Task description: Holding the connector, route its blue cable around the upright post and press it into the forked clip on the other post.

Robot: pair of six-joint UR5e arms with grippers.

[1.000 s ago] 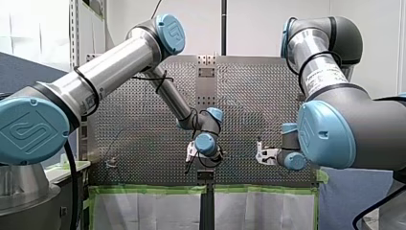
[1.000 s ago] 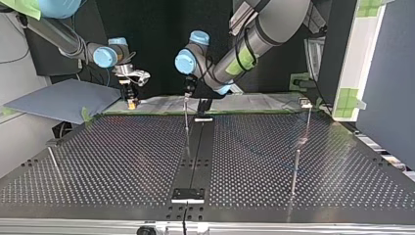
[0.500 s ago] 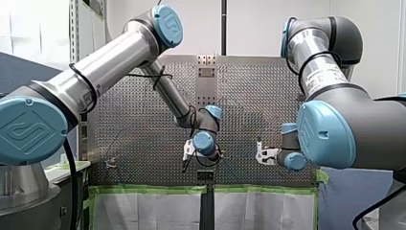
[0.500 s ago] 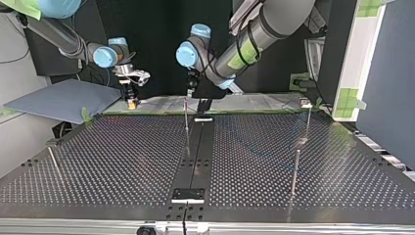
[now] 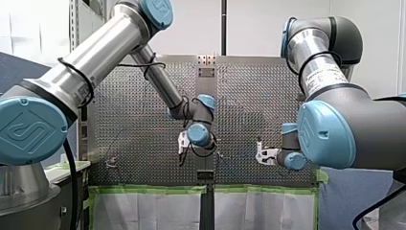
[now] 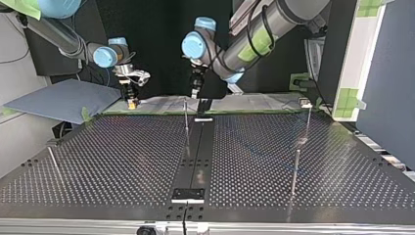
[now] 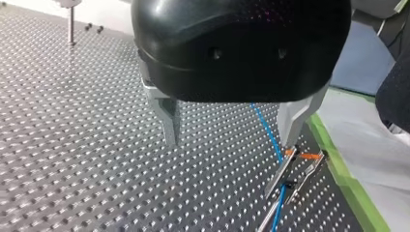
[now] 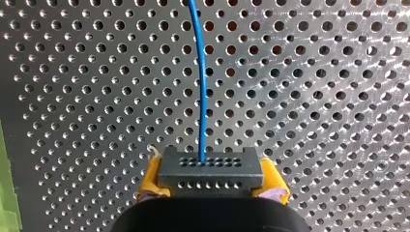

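Connector pinched tight between my right gripper's yellow pads, well apart from the forked clip, blue cable running out ahead. My left gripper hangs spread and empty, one finger just beside that clip. The cable seems to pass between its prongs, though that's hard to say.

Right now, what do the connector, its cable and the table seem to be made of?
The connector looks like matte dark grey moulded plastic, with rows of small pin holes. The blue cable seems a thin wire in smooth plastic insulation; its core is hidden. The table appears to be bare metal, perhaps aluminium or steel: it gleams around evenly punched holes.
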